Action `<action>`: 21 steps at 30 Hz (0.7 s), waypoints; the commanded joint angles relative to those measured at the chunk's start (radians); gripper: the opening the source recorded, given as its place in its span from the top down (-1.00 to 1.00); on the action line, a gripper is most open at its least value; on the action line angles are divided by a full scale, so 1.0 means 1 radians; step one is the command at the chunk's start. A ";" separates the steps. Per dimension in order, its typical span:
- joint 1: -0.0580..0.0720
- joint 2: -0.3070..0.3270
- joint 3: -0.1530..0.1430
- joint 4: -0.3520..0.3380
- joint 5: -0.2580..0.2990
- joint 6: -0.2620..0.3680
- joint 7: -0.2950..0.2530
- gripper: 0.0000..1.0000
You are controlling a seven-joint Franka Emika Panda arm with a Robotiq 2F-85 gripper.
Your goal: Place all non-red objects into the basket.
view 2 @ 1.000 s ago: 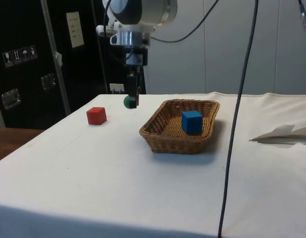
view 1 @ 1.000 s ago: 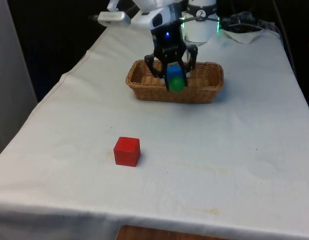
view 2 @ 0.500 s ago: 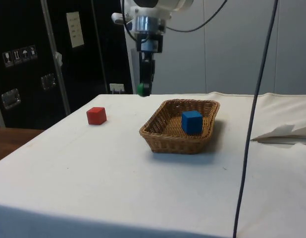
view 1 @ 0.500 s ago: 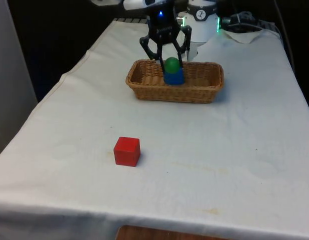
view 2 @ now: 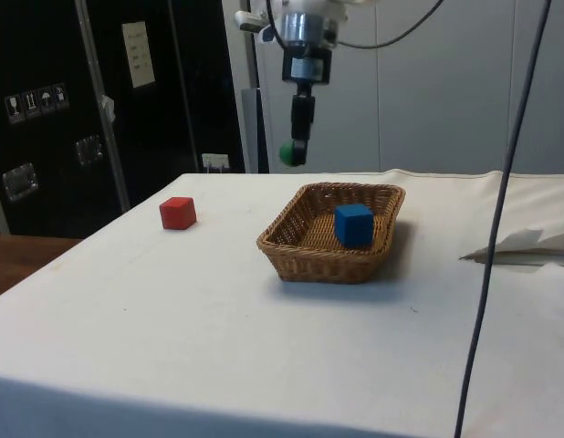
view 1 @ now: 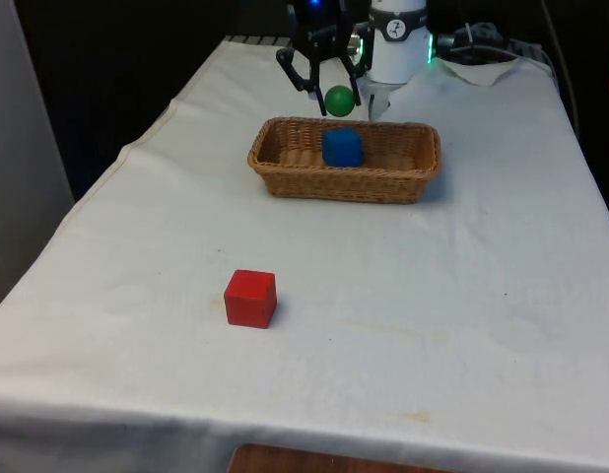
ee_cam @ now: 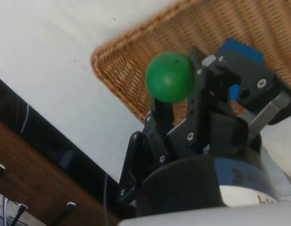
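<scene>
My gripper is shut on a green ball and holds it in the air above the wicker basket, over its rim on the side away from the robot. A blue cube lies inside the basket. A red cube sits on the white cloth well away from the basket, nearer the front edge of the table.
Crumpled white paper lies on the cloth beyond the basket, at the front view's right. Black cables hang down in the side view.
The gripper has carried the green ball upward and away from the red cube's side, across to above the basket's rim far from the robot. The cubes have not moved.
</scene>
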 commanded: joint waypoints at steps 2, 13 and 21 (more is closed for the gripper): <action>0.000 -0.009 -0.002 -0.010 -0.003 0.001 -0.001 1.00; 0.001 -0.024 -0.007 -0.105 -0.001 0.083 -0.036 1.00; 0.002 0.022 -0.001 -0.122 0.024 0.131 -0.063 1.00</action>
